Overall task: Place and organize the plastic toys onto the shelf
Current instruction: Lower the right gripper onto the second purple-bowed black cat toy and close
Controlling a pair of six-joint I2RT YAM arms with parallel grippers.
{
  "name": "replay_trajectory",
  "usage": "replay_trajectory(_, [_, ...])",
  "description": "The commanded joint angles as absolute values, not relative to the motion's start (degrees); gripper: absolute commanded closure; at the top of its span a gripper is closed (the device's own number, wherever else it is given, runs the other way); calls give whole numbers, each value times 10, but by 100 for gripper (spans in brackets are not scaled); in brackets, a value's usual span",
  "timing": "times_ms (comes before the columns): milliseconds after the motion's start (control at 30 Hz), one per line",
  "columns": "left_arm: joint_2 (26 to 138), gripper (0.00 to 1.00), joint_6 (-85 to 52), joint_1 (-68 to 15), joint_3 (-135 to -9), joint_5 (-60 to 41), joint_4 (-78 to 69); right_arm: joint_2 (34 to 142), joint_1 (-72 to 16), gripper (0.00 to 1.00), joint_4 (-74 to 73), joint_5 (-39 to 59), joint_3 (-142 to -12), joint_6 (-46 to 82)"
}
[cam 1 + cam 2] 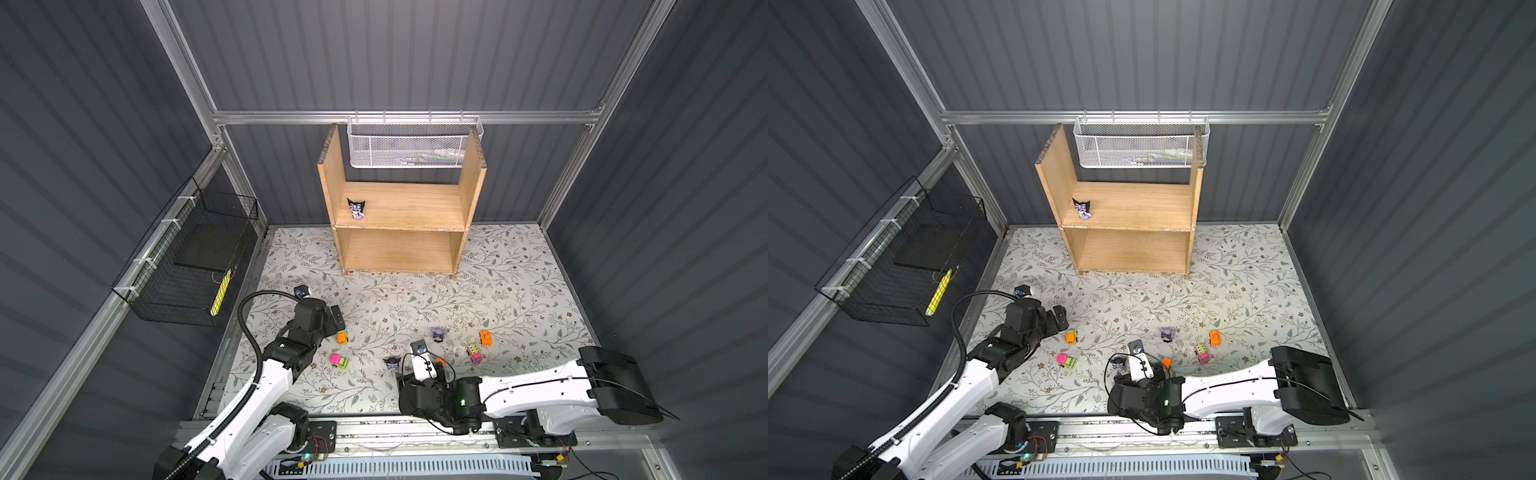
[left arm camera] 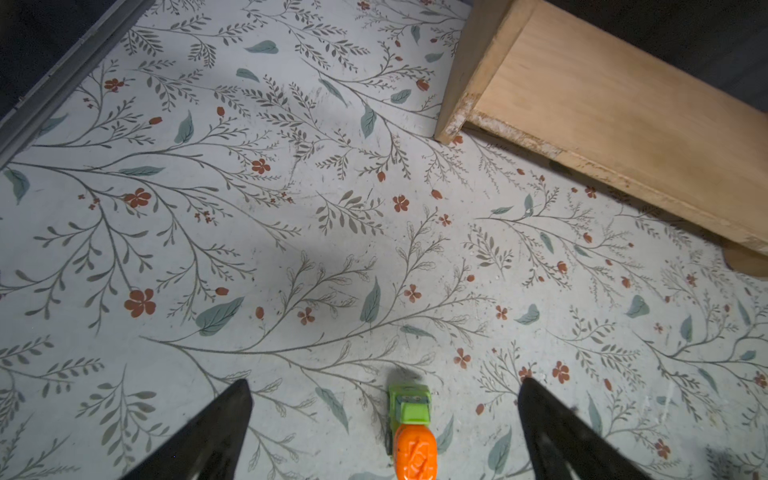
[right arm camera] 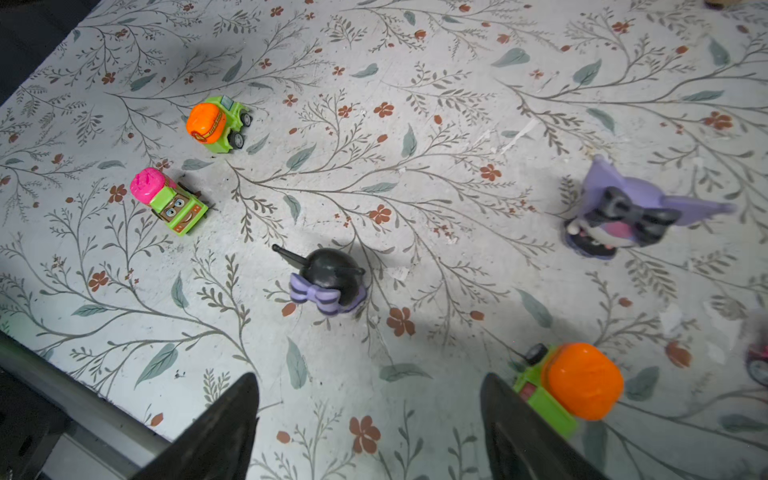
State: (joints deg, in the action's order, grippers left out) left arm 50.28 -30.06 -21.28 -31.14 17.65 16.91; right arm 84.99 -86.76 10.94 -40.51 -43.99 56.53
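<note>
Right wrist view: the right gripper (image 3: 370, 378) hangs spread and empty, well in front of the shelf. An orange-domed car (image 3: 577, 382) lies just beside one finger, outside the gap. A bow figurine (image 3: 326, 278) with a black head stands to the left of the car, roughly in line with the gap. Beyond it, closer to the shelf, stands a purple figurine (image 3: 615, 212).

The left wrist view shows the left gripper (image 2: 384, 381) even wider and holding nothing, with a green-and-orange car (image 2: 411, 428) between its fingers but untouched.

In a top view the shelf (image 1: 401, 208) carries one shelved figurine (image 1: 356, 209) at the left end of its upper board (the lower board is bare).

These toys look like hard, smooth plastic, so I judge them light, stiff and liable to slip. The cars will probably roll, so they are best pinched across their flat green sides, not the rounded dome. The figurines are best taken across the head or body, sparing the thin ears.
</note>
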Motion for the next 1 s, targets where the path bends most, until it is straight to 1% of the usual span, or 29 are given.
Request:
replay_trajectory(0, [478, 0, -313, -210, -314, 168, 185, 887, -870, 20, 56, -414, -461, 553])
replay_trajectory(133, [470, 0, -310, -210, -326, 171, 197, 939, -869, 23, 20, -417, -479, 535])
replay_trajectory(233, [474, 0, -306, -210, -336, 172, 204, 969, -862, 24, 30, -416, -497, 545])
replay_trajectory(533, [482, 0, -297, -210, -335, 181, 188, 1020, -832, 28, 22, -393, -510, 543])
replay_trajectory(667, [483, 0, -296, -210, -324, 185, 169, 1048, -829, 31, 22, -396, -524, 538])
replay_trajectory(967, [504, 0, -294, -210, -303, 189, 129, 1073, -821, 37, -5, -414, -525, 535])
